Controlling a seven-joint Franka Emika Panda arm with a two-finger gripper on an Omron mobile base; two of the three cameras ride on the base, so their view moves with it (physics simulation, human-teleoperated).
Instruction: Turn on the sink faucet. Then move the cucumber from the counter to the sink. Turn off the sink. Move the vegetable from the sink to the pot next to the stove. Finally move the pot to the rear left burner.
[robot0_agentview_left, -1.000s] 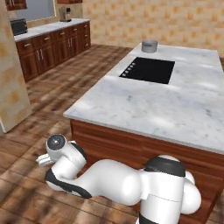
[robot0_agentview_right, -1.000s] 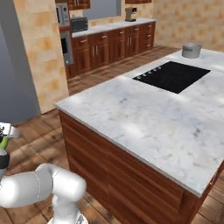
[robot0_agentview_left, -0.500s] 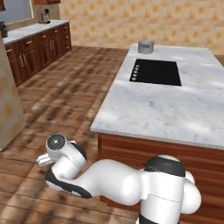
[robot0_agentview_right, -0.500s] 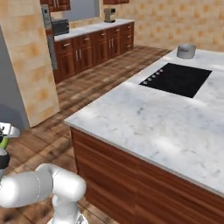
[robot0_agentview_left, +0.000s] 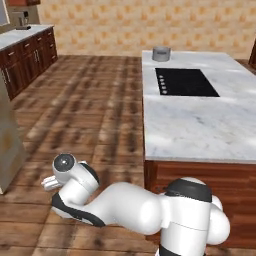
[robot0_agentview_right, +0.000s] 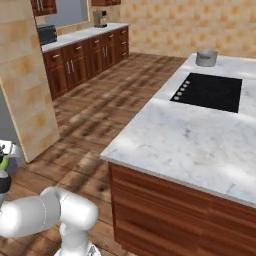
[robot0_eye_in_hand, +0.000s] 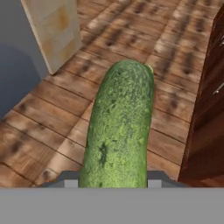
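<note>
The dark green cucumber (robot0_eye_in_hand: 118, 131) fills the middle of the hand view, and my gripper (robot0_eye_in_hand: 113, 183) is shut on it low over the wooden floor. A green sliver of the cucumber (robot0_agentview_right: 4, 162) shows at the left edge of the right base view. My arm is folded low beside the island. On the white marble counter (robot0_agentview_left: 200, 130) lies the black stove (robot0_agentview_left: 185, 82), with the small grey pot (robot0_agentview_left: 161, 53) just past its far edge. The pot (robot0_agentview_right: 206, 57) also stands beyond the stove (robot0_agentview_right: 210, 92). The sink and faucet are out of view.
The island's reddish-brown cabinet side (robot0_eye_in_hand: 210, 109) rises close on the hand's right. A tan tiled pillar (robot0_agentview_right: 30, 100) stands to the left. Wall cabinets with a marble top (robot0_agentview_right: 85, 55) run along the far left. Wooden floor (robot0_agentview_left: 95, 105) lies between them and the island.
The whole picture has shifted: the base has driven and turned, so the island now runs straight away from me. The arm stays folded low with the cucumber still held.
</note>
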